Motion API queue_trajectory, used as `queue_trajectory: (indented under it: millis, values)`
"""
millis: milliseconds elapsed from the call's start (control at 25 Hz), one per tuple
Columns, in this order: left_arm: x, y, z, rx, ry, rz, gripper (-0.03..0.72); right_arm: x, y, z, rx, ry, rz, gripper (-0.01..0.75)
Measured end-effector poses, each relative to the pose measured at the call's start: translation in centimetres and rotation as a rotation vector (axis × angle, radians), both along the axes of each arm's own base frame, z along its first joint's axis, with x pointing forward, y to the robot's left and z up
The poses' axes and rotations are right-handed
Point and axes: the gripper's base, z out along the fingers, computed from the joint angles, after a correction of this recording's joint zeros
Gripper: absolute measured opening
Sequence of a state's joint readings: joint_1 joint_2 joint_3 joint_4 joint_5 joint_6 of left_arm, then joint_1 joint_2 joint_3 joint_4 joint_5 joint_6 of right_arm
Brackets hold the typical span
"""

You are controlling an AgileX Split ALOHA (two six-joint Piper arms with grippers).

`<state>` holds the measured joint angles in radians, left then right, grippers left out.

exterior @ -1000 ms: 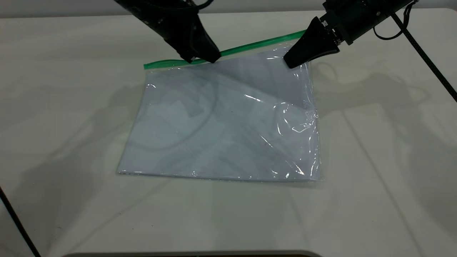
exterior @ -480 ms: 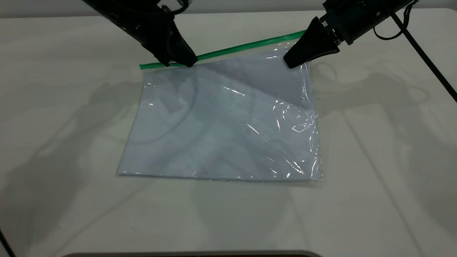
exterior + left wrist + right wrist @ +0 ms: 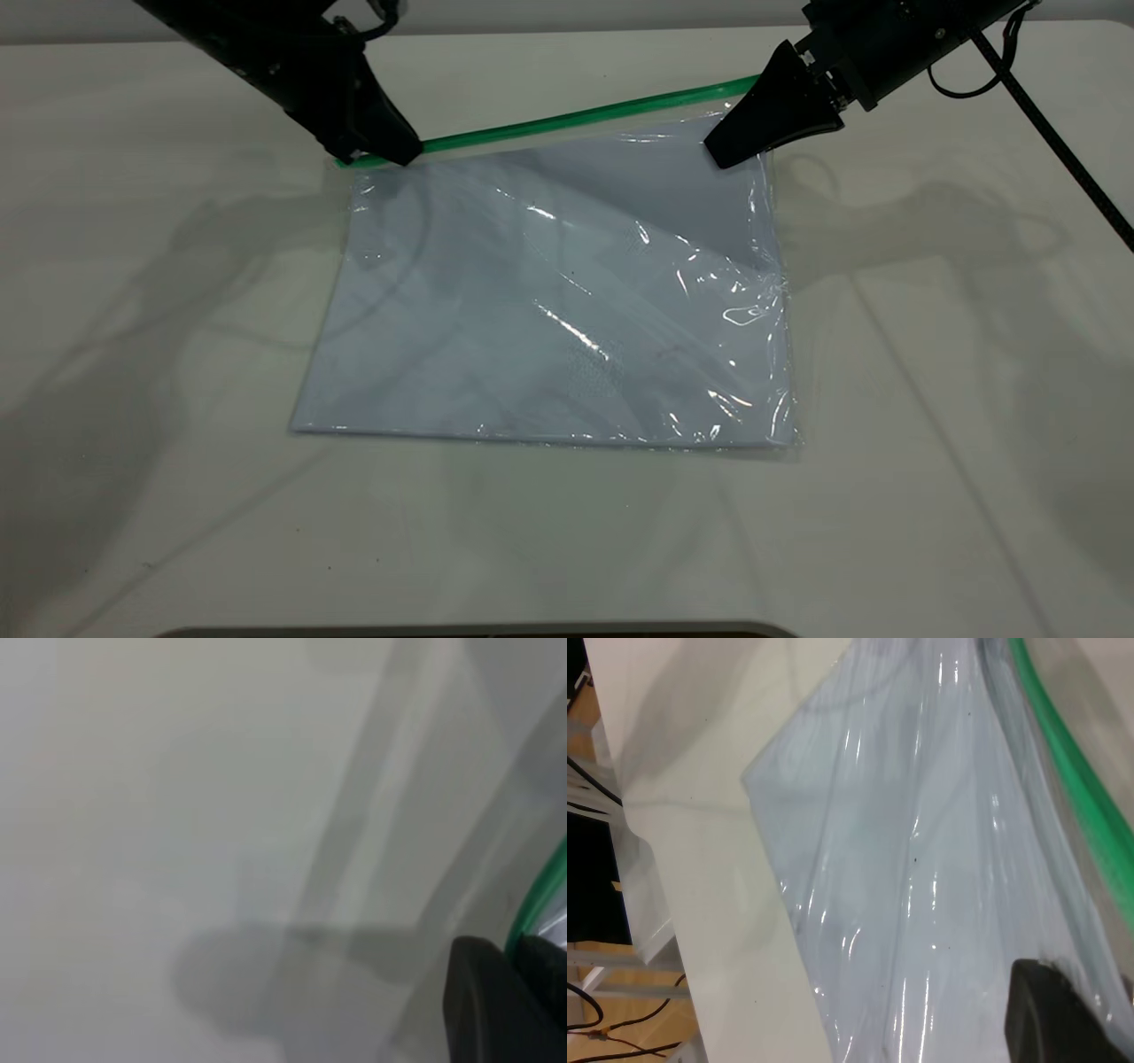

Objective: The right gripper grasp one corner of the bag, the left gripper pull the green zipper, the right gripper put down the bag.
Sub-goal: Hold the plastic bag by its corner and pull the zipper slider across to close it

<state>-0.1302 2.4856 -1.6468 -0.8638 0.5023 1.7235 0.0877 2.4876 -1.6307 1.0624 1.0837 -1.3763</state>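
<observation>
The bag [image 3: 549, 301] is a clear pouch with pale blue-white sheets, lying on the table with its far right corner lifted. The green zipper [image 3: 567, 120] runs along its far edge. My right gripper [image 3: 722, 152] is shut on the bag's far right corner and holds it raised. My left gripper [image 3: 390, 155] is shut on the green zipper at the strip's far left end. The left wrist view shows the green zipper [image 3: 540, 895] running into the left gripper [image 3: 518, 966]. The right wrist view shows the bag [image 3: 921, 859] and the green zipper [image 3: 1072, 788].
The white table [image 3: 930, 354] spreads all round the bag. A black cable [image 3: 1054, 133] trails from the right arm toward the right edge. The table's side edge and the floor beneath, with cables, show in the right wrist view [image 3: 629, 859].
My left gripper has slid left along the green zipper, from near its middle to its far left end. The right gripper has held still with the corner raised.
</observation>
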Motion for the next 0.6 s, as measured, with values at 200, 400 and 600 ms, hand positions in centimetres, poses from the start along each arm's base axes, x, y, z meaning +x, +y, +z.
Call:
queue_trajectory:
  millis: [200, 400, 600]
  values:
    - [0.1, 0.6, -0.1, 0.028, -0.006, -0.003, 0.072, 0.0, -0.1, 0.0, -0.001, 0.000, 0.000, 0.036]
    - [0.0, 0.9, -0.2, 0.054, 0.002, 0.001, 0.075, 0.0, -0.1, 0.0, -0.001, 0.000, 0.000, 0.036]
    - [0.0, 1.2, -0.3, 0.064, 0.015, 0.017, 0.078, 0.0, -0.1, 0.0, -0.002, -0.002, 0.003, 0.036]
